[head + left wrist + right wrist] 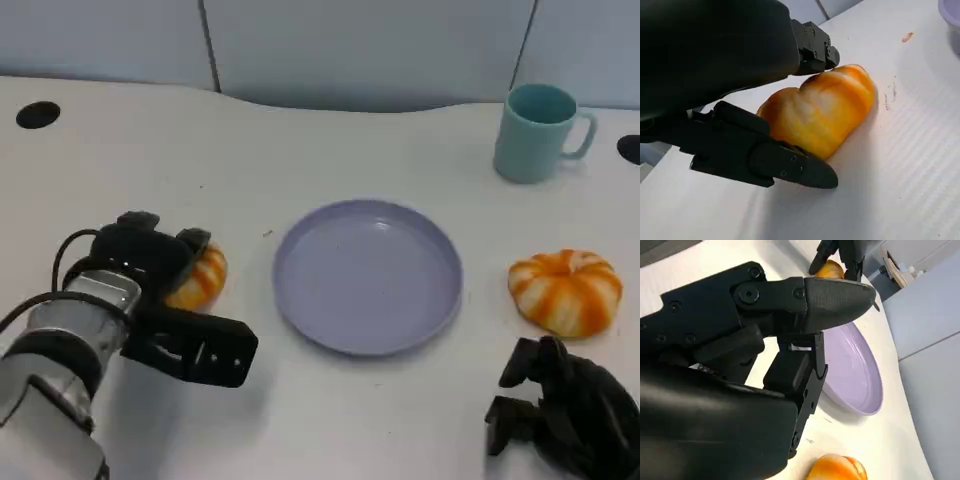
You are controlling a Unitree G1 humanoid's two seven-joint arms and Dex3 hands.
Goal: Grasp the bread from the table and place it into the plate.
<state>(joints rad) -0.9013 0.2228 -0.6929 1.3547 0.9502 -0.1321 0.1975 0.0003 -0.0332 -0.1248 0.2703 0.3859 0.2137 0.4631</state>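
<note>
the left hand's fingers [790,167] lie on either side of a piece of bread [822,112]: one long finger along its near side on the worktop [300,140], others over its top. they look set around it, and i cannot tell whether they are clenched on it yet. in the head view the left hand [150,290] sits at the lower left of the frame, the bread [203,277] peeping out just beside it, resting on the worktop. to its right, at the middle of the frame, lies the lilac plate [330,330], nothing in it. a second, rounder bread [566,290] sits at the right of the frame, beyond the plate, with the right hand [560,410] below it in the lower right corner, fingers curled in and holding nothing. a green mug [535,132] stands at the upper right.

the step in hand, as i judge it, is closing on the left bread. to do it well, press evenly from both sides so the soft loaf does not squash or roll out, keep the lower finger beneath its bulge, then lift straight up before carrying it right, high enough to pass over the plate's rim.
</note>
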